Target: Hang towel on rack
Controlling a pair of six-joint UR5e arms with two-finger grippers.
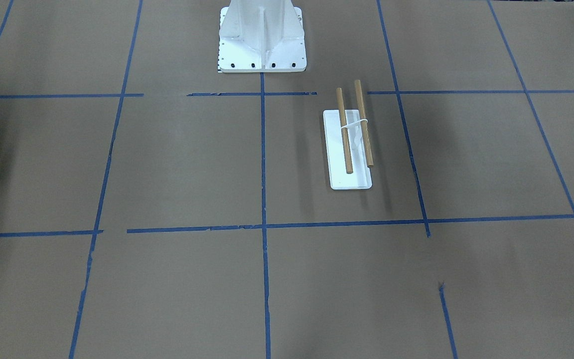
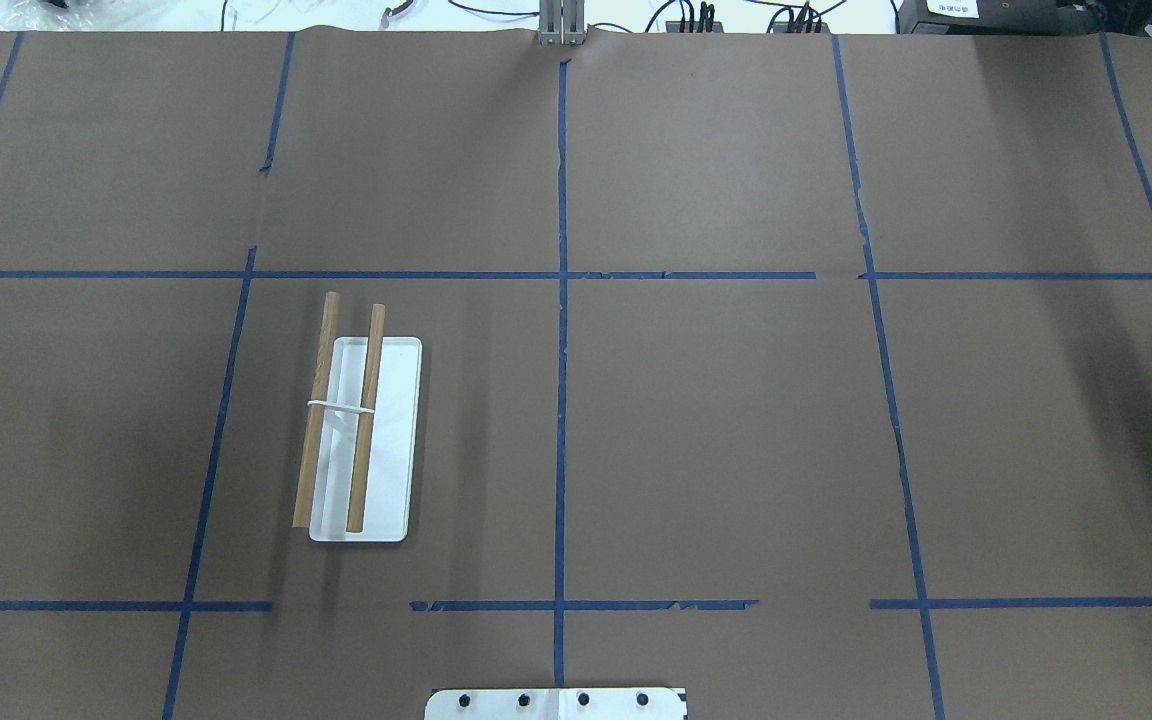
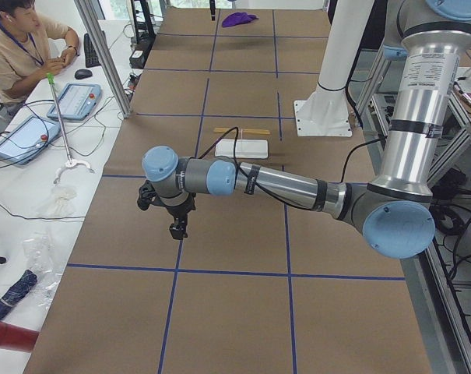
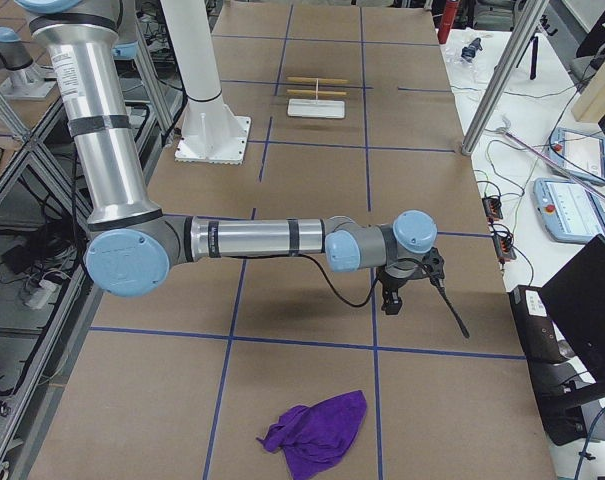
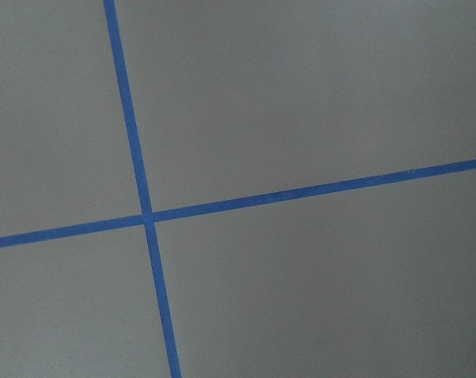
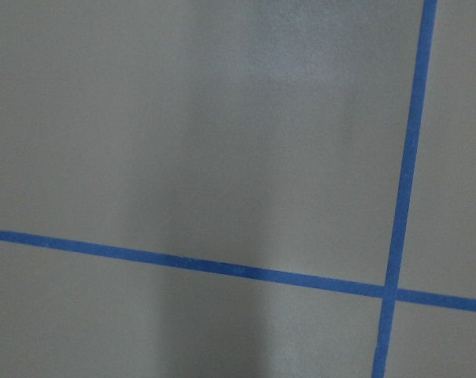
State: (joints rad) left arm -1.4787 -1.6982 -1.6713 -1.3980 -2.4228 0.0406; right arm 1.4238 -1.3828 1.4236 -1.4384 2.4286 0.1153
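The rack (image 1: 349, 149) stands on the brown table: a flat white base with two parallel wooden rods, bare. It also shows in the overhead view (image 2: 364, 440) and both side views (image 3: 241, 146) (image 4: 316, 105). The purple towel (image 4: 314, 433) lies crumpled on the table at the robot's right end, also seen far off in the left side view (image 3: 239, 19). My left gripper (image 3: 177, 226) hangs fingers-down over the table's left end. My right gripper (image 4: 392, 300) hangs over the right end, between rack and towel. I cannot tell whether either is open or shut. Both wrist views show only table and tape.
The white metal pedestal (image 1: 262, 40) stands at the robot's side of the table, beside the rack. Blue tape lines grid the brown paper (image 2: 562, 330). A seated operator (image 3: 17, 39) and teach pendants (image 4: 572, 205) are on side tables. Metal posts (image 3: 103, 54) stand at the table's edges.
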